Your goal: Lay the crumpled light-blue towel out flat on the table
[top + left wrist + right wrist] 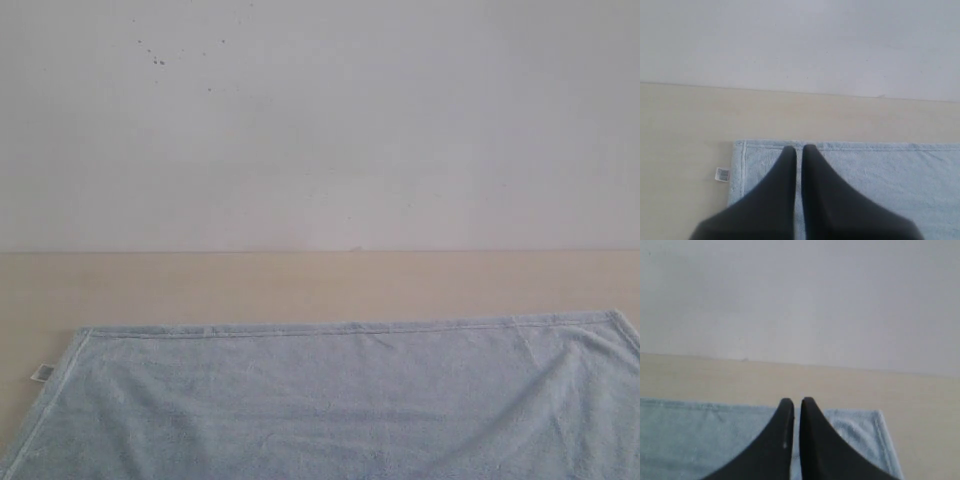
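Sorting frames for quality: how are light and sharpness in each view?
Exterior view: soft even light, no glare, mild grain; the towel runs off the bottom edge. Left wrist view: the left gripper is a dark blurred silhouette. Right wrist view: the right gripper looks equally soft.

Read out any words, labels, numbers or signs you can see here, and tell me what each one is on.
No text can be read.
The small white tag at the edge of the towel: dark barcode-like marks, too small and blurred to read.
The wall: only dark specks, no writing.
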`<act>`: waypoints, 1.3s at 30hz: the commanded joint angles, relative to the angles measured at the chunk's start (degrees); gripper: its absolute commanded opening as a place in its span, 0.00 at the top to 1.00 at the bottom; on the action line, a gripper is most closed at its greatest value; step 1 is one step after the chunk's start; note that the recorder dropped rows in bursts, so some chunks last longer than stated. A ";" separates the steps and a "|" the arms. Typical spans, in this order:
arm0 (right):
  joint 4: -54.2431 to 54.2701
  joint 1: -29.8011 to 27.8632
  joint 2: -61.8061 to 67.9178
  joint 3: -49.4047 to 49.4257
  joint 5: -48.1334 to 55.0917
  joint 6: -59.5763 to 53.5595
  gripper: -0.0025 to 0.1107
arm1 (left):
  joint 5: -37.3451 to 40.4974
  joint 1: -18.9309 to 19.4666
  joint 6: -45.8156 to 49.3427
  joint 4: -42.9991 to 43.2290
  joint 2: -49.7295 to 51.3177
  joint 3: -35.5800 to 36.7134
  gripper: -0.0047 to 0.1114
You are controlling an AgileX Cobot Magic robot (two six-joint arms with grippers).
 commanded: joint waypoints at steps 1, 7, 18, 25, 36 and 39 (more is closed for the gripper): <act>-1.18 -0.15 -8.52 8.53 -11.56 -0.77 0.93 | -6.60 -0.16 -0.26 -0.33 -3.65 13.22 0.93; -1.18 -0.15 -15.46 13.99 -6.42 5.57 0.93 | 10.92 -0.16 -0.26 0.25 -14.98 14.31 0.93; -1.01 -0.15 -17.44 13.99 3.32 5.39 0.93 | 11.71 -0.16 -0.26 0.25 -35.97 14.31 0.93; -1.01 -0.15 -17.32 13.99 3.32 5.37 0.93 | 10.61 -0.16 -0.26 0.25 -35.97 14.31 0.93; -1.01 -0.15 -17.32 13.99 3.32 5.37 0.93 | 16.53 -0.16 -0.26 0.25 -35.97 14.31 0.93; -1.01 -0.15 -17.32 13.99 3.32 5.37 0.93 | 23.92 -0.16 -0.15 0.12 -35.97 14.31 0.93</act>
